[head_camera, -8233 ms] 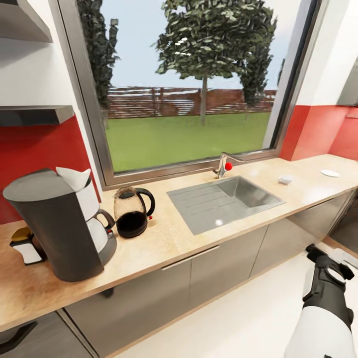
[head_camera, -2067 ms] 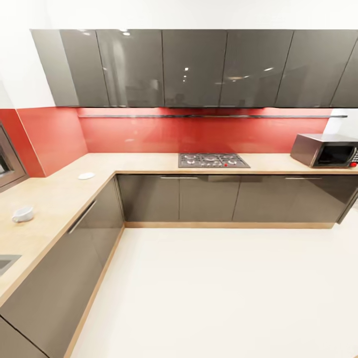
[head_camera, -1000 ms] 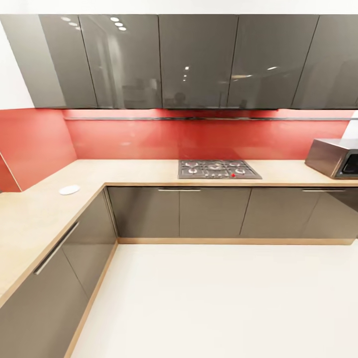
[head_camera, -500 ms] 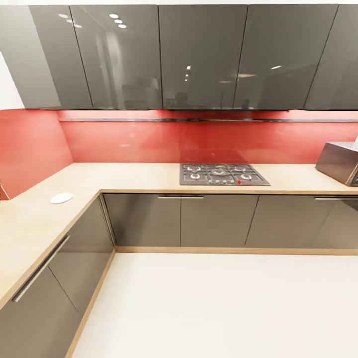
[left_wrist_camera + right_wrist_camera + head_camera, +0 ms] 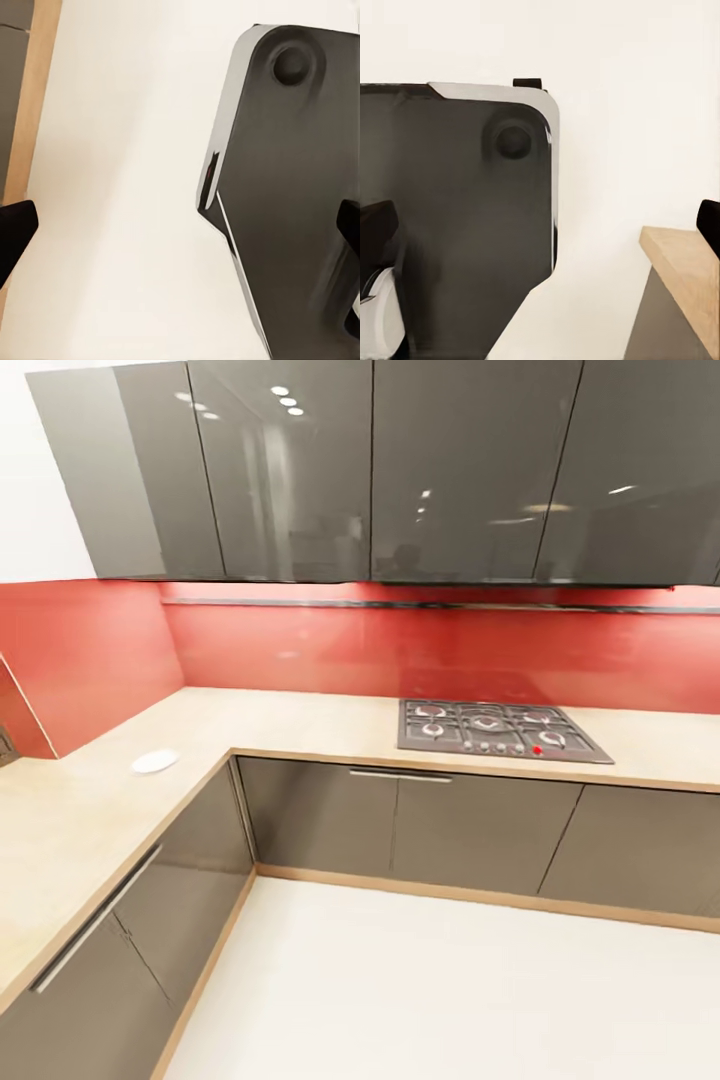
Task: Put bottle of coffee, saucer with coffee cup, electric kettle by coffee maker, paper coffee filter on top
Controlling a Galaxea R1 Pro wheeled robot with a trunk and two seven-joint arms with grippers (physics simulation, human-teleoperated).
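Risk: base could clip the corner cabinets while closing on the kitchen countertop (image 5: 90, 810), both arms hanging low over the floor. Count: one countertop, one hob (image 5: 500, 728), one saucer (image 5: 154, 761), well ahead of both grippers. Left gripper (image 5: 180, 232) and right gripper (image 5: 547, 232) spread wide, holding nothing.

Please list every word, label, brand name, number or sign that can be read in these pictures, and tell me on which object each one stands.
There is no readable text in these pictures.
The gas hob shows small knobs and one red knob, with no legible marks.
The saucer on the kitchen countertop is plain white.
The upper cabinets show only light reflections, no lettering.
Both wrist views show dark robot parts and pale floor, without any label.
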